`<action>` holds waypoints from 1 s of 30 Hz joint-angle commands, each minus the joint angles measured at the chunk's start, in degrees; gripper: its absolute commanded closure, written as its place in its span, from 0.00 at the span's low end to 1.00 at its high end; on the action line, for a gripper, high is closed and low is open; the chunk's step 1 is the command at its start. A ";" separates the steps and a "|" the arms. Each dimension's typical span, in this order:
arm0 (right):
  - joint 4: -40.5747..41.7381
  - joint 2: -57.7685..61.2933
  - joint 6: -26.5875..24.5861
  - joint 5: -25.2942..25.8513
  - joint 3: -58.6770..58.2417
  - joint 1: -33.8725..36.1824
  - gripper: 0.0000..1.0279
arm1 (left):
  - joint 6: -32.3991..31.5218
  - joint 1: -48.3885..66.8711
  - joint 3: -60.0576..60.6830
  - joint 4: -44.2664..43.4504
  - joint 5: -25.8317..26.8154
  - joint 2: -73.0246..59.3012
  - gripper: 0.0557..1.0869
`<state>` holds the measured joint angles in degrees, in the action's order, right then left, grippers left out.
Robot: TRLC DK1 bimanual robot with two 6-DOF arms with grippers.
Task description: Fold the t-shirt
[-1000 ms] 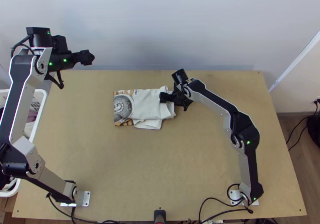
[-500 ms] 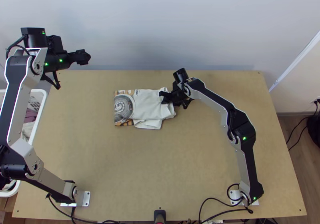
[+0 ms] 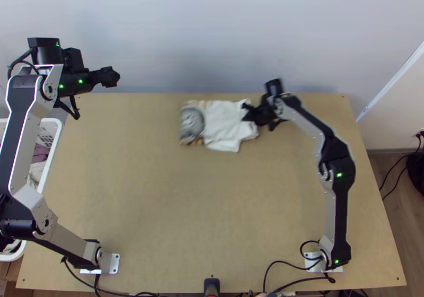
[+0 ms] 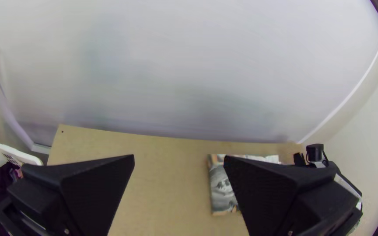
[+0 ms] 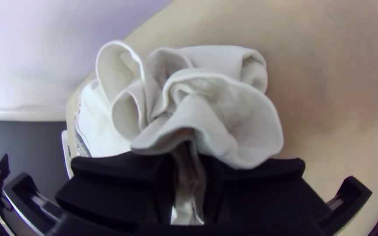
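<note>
R pincer (image 3: 248, 112) holds the t-shirt (image 3: 222, 123): its 2 flat black fingers are pinched on 1 bunched end, w/ a narrow strip of cloth btwn them. T-shirt is folded to a compact, roughly rectangular bundle on the desk (image 3: 159, 207), running from R pincer toward the L side; can't tell if the gripped end is off the wood.

Cloth is off-white, soft & matte. Right at R pincer it's all ruffles: rounded open loops, curled rims, a wavy flap over the fingers. Rest lies flatter. End farthest from R pincer has a print (image 3: 192, 123): round grey shape w/ orange-brown patches. Small dark marks by the cloth's edge in R wrist view, too small to read.

L pincer (image 3: 113, 78) is wide, nothing btwn its 2 fingers, up by the smooth white wall (image 3: 185, 32), well apart from t-shirt. Nearer the arm bases than L pincer, beside the desk: white plastic basket (image 4: 18, 156), slotted sides, dark & purplish cloth inside. Desk top is smooth light wood.
</note>
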<state>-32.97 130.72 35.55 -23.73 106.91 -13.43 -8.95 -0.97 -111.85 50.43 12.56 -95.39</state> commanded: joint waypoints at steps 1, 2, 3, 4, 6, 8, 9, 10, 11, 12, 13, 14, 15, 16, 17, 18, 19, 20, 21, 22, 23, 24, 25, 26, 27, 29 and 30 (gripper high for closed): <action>0.98 -0.73 0.75 1.40 0.05 4.91 0.97 | 0.34 0.53 0.67 -0.43 -0.52 2.05 0.04; 0.98 -0.81 1.01 1.40 -0.13 6.31 0.97 | 0.34 0.62 0.58 -0.51 -0.52 2.05 0.04; 0.98 -1.16 1.28 1.40 -0.30 7.63 0.97 | 0.34 0.71 0.50 -0.60 -0.52 2.05 0.04; 0.98 -1.52 1.45 1.49 -0.74 9.12 0.97 | 0.25 0.88 0.32 -0.69 -0.52 2.05 0.04; 0.98 -2.40 1.63 1.93 -1.88 11.67 0.97 | 0.16 1.06 0.06 -0.69 -0.52 2.05 0.04; 1.15 -3.98 1.72 3.25 -3.82 14.22 0.97 | 0.07 1.32 -0.03 -0.69 -0.52 2.05 0.04; 1.51 -5.03 1.89 4.04 -5.14 15.54 0.97 | -0.01 1.32 -0.12 -0.69 -0.52 2.05 0.04; 1.86 -6.09 1.98 4.65 -6.37 16.60 0.97 | -0.10 1.41 -0.12 -0.69 -0.52 2.05 0.04; 2.30 -7.14 1.89 5.27 -7.77 18.00 0.97 | -0.10 1.41 -0.03 -0.69 -0.52 2.14 0.04; 3.26 -8.37 1.89 6.24 -9.62 19.50 0.97 | -0.19 1.41 -0.03 -0.69 -0.43 2.23 0.04; 4.23 -9.51 1.89 6.50 -11.20 20.90 0.97 | -0.28 1.41 0.06 -0.69 -0.43 2.32 0.04; 4.93 -10.48 1.72 6.59 -12.52 22.22 0.97 | -0.37 1.41 0.14 -0.69 -0.52 2.49 0.04; 5.64 -11.36 1.63 7.03 -13.84 23.71 0.97 | -0.45 1.41 0.32 -0.69 -0.43 2.67 0.04; 6.34 -12.15 1.54 7.47 -14.98 25.21 0.97 | -0.54 1.41 0.58 -0.69 -0.43 2.85 0.04; 6.78 -12.85 1.45 7.73 -15.86 26.61 0.97 | -0.54 1.41 0.93 -0.69 -0.43 3.11 0.04; 6.87 -13.21 1.54 8.17 -16.39 27.93 0.97 | -0.54 1.50 1.29 -0.69 -0.43 3.37 0.04; 7.04 -13.56 1.54 8.61 -16.91 29.25 0.97 | -0.54 1.76 1.64 -0.69 -0.52 3.64 0.04; 7.40 -13.91 1.72 9.14 -17.44 30.39 0.97 | -0.54 1.94 1.99 -0.69 -0.52 3.81 0.04; 7.75 -14.35 1.98 9.75 -18.06 31.62 0.97 | -0.63 1.94 2.17 -0.69 -0.52 4.08 0.04; 7.92 -14.70 2.15 9.84 -18.50 32.59 0.97 | -0.63 2.12 2.25 -0.69 -0.52 4.25 0.04; 8.01 -15.23 2.42 10.37 -19.11 33.47 0.97 | -0.63 2.29 2.34 -0.69 -0.52 4.34 0.04; 8.27 -15.75 2.68 11.16 -19.73 34.44 0.97 | -0.72 2.47 2.34 -0.78 -0.43 4.52 0.04; 8.63 -16.28 3.03 11.77 -20.34 35.14 0.97 | -0.81 2.55 2.34 -0.78 -0.43 4.69 0.04; 8.71 -16.90 3.47 12.12 -20.87 36.11 0.97 | -0.81 2.73 2.34 -0.78 -0.52 4.78 0.04; 8.80 -17.42 3.91 12.21 -21.48 36.81 0.97 | -0.89 2.82 2.43 -0.78 -0.43 4.96 0.04; 9.24 -18.30 4.44 13.18 -22.80 38.13 0.97 | -0.98 2.99 2.52 -0.78 -0.43 5.31 0.04; 9.50 -18.92 4.44 13.44 -23.68 38.74 0.97 | -0.98 3.08 2.78 -0.78 -0.43 5.57 0.04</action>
<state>-24.82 115.28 37.93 -11.92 85.34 23.27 -9.04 1.69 -110.45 50.00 12.38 -91.90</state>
